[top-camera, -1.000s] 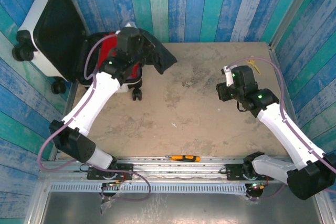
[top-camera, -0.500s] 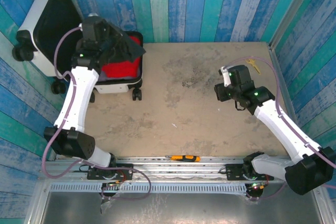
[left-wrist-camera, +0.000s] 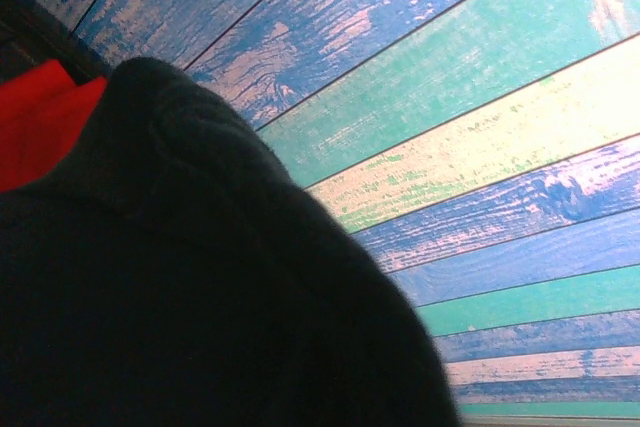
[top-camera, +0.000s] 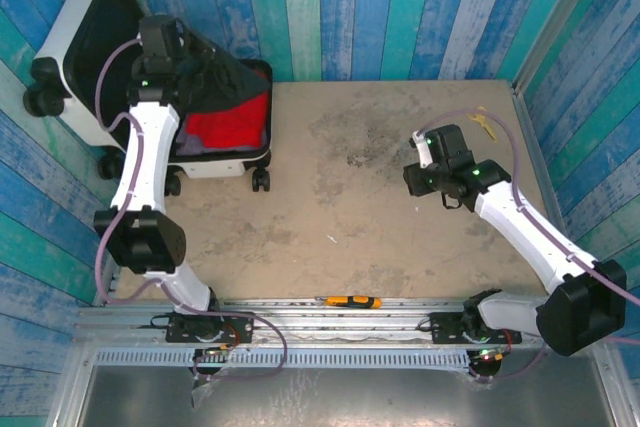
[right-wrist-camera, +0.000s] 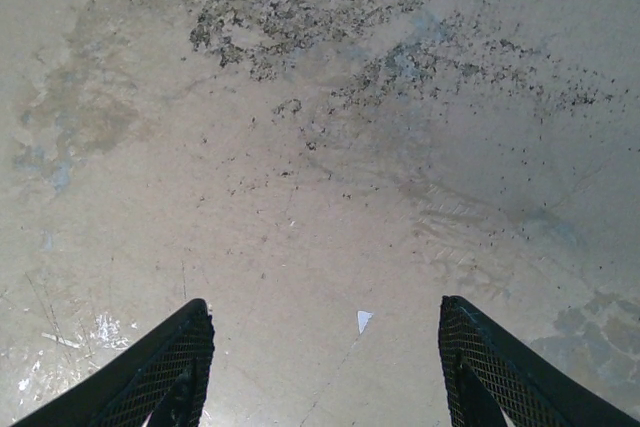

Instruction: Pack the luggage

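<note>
Top external view, from my remote station: the luggage (top-camera: 228, 161) lies open at the far left corner of the table (top-camera: 350, 227), its black-lined lid (top-camera: 100, 47) tilted up against the plank wall (top-camera: 380, 7), its white shell and black wheels facing the near side. A red garment (top-camera: 225, 122) lies in the lower half, with a dark garment (top-camera: 215, 77) bunched over its far side. The left arm stretches straight up the left edge of the table, and the left gripper (top-camera: 172, 52) hangs over the open case, touching that dark cloth.

On the left wrist camera, the dark garment (left-wrist-camera: 180, 297) swallows the lower frame and hides the fingers, so I cannot tell whether that gripper is clamped or spread. A sliver of the red garment (left-wrist-camera: 35, 117) peeks out at the left, under the blue and green wall (left-wrist-camera: 480, 97).

Well apart, on the right side of the table, the right gripper (top-camera: 418, 175) hovers over bare, stained surface. Its wrist camera shows the right gripper (right-wrist-camera: 325, 367) with jaws wide apart and nothing between them, a small white fleck (right-wrist-camera: 364, 320) lying on the table (right-wrist-camera: 300, 147) below. An orange-handled tool (top-camera: 348, 301) rests on the rail at the near edge.
</note>
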